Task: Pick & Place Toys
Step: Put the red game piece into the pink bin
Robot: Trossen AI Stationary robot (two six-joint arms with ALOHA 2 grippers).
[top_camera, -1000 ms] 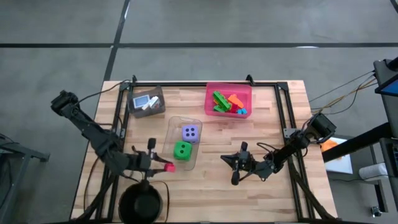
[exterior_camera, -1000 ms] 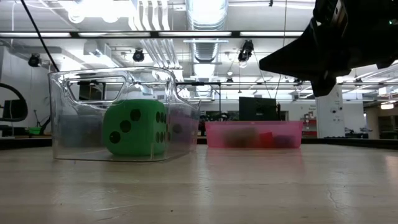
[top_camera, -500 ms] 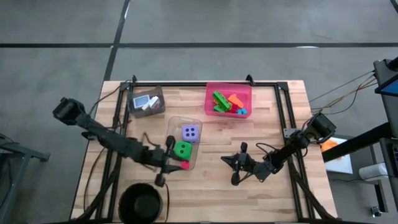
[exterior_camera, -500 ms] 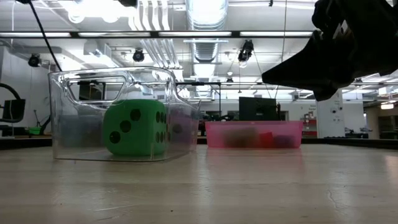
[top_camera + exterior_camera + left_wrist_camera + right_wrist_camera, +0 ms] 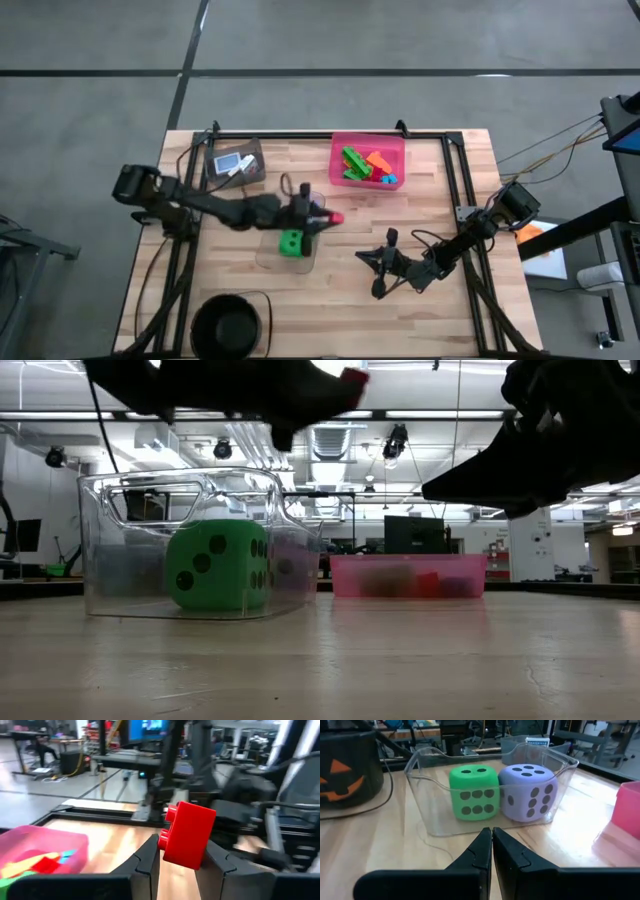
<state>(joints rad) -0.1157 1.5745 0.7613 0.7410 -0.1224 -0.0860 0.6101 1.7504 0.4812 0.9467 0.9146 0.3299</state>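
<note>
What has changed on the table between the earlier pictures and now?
The left gripper, shut on the red brick, carried it from near the black bowl across the clear bin toward the pink bin. The right gripper, the green die and the bins stayed put.

My bench [image 5: 440, 300] is pale wood planks with a black frame along its edges, standing on a grey concrete floor [image 5: 300, 35] crossed by dark seam lines. Beyond the far edge I see a wide workshop hall: a ceiling of bright strip lights [image 5: 420, 415], a silver ventilation duct [image 5: 330, 390] and hanging spot lamps [image 5: 396, 442]. Farther off stand desks, dark monitors [image 5: 412, 533] and a blue-lit screen [image 5: 152, 727]
</note>
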